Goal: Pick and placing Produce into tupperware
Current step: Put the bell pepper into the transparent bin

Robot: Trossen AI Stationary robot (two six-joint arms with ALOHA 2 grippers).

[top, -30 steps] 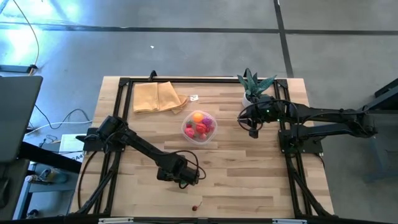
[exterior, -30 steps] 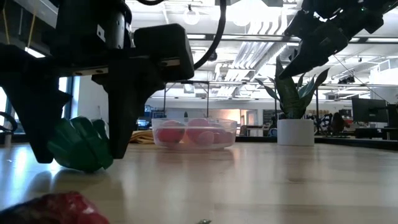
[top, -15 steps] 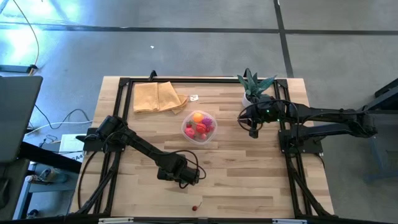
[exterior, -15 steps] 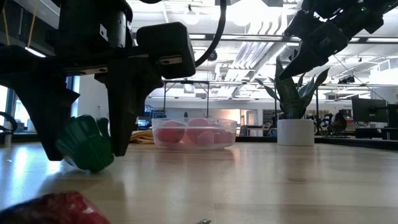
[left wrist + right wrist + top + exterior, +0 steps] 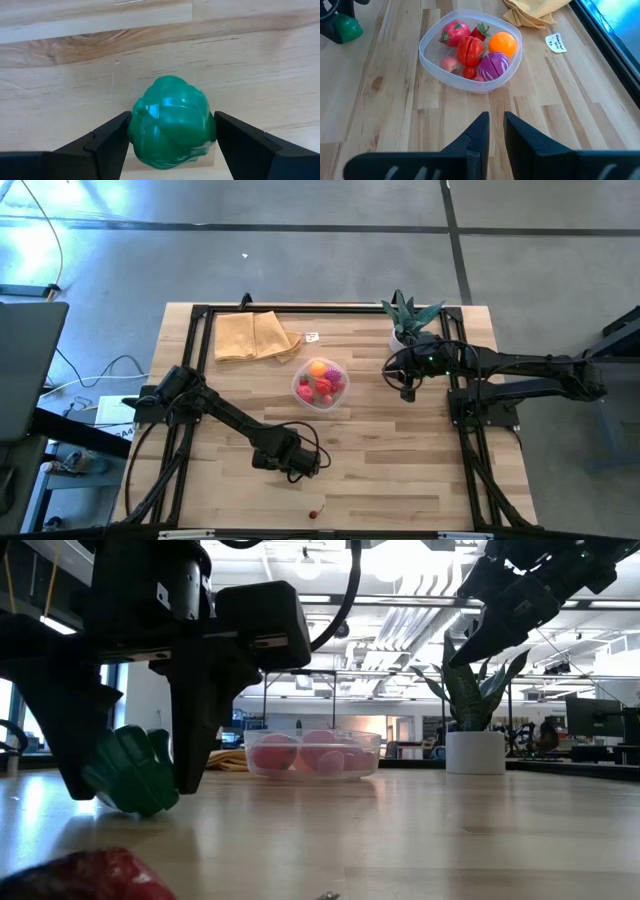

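left tool (image 5: 170,142): we see its fingers pressed on both sides of the green produce piece (image 5: 171,125), which sits low on the counter (image 5: 400,450)
right tool (image 5: 492,131): clenched on nothing, raised beside the potted plant (image 5: 405,315)
tupperware (image 5: 432,62): mid-counter, holding red, orange and purple produce (well apart from the green piece)
cherry piece (image 5: 315,514): alone near the front edge

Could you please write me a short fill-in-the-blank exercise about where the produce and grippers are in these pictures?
1. The left gripper has its fingers on either side of a ____ toy vegetable.
2. The tupperware sits on the wooden ____.
3. The purple piece lies ____ the tupperware.
4. The right gripper, beside the potted plant, holds ____.

Missing words: green; table; inside; nothing
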